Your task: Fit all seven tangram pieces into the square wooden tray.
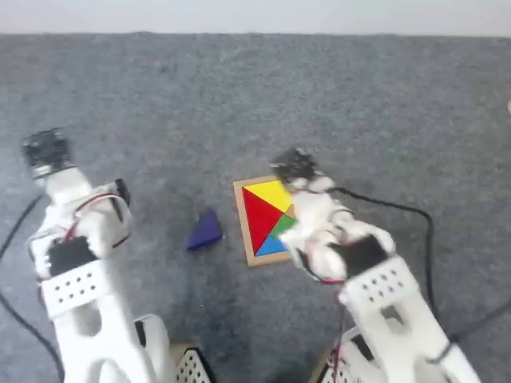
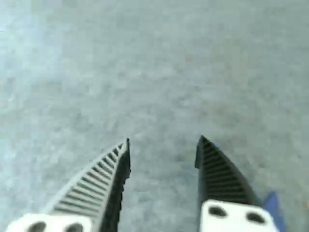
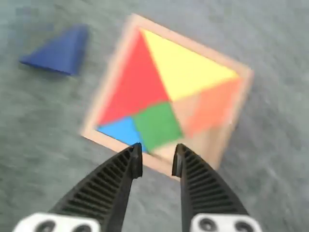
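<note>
The square wooden tray (image 1: 242, 215) (image 3: 244, 77) lies mid-table holding a red triangle (image 3: 137, 84), a yellow triangle (image 3: 186, 67), a green square (image 3: 157, 125), a light blue piece (image 3: 120, 131) and an orange piece (image 3: 217, 104). A dark blue triangle (image 1: 206, 230) (image 3: 60, 50) lies on the carpet to the tray's left. My right gripper (image 3: 157, 162) hovers over the tray's near edge, fingers slightly apart with nothing between them. My left gripper (image 2: 163, 150) stands open above bare carpet, and a blue corner (image 2: 273, 205) peeks past one finger.
Grey carpet (image 1: 239, 104) covers the whole table. A black cable (image 1: 399, 209) runs from the right arm toward the right edge. The left arm's body (image 1: 80, 255) stands at the near left.
</note>
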`<state>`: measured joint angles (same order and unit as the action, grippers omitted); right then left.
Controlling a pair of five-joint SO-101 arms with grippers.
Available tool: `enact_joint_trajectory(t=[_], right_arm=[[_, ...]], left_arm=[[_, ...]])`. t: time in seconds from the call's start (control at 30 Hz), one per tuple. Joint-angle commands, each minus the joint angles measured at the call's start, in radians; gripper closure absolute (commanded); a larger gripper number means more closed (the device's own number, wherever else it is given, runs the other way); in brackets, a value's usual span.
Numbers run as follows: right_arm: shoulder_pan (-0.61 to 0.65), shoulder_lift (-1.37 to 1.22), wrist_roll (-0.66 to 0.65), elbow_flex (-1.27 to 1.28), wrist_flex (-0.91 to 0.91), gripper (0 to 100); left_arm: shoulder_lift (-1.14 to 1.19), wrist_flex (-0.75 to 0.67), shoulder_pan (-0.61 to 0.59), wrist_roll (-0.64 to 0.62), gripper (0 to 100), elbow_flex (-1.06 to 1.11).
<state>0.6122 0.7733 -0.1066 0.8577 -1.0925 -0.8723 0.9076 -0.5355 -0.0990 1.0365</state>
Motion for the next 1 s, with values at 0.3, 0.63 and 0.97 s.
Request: enact_joint_trajectory(t=[0.3,0.63,0.97], right_arm=[[0.174,-0.532,0.483,-0.219,0.285,87.6],[0.278,-0.633,0.985,-0.313,0.369,87.2],[0.26,-0.894,0.964,-0.509,0.34,78.6]], left_arm=[[0.46,0.127,-0.221,-0.058,76,-0.404],[0.542,0.118,-0.226,-0.063,76,-0.479],[0.542,0.1,-0.226,-0.063,76,-0.479]])
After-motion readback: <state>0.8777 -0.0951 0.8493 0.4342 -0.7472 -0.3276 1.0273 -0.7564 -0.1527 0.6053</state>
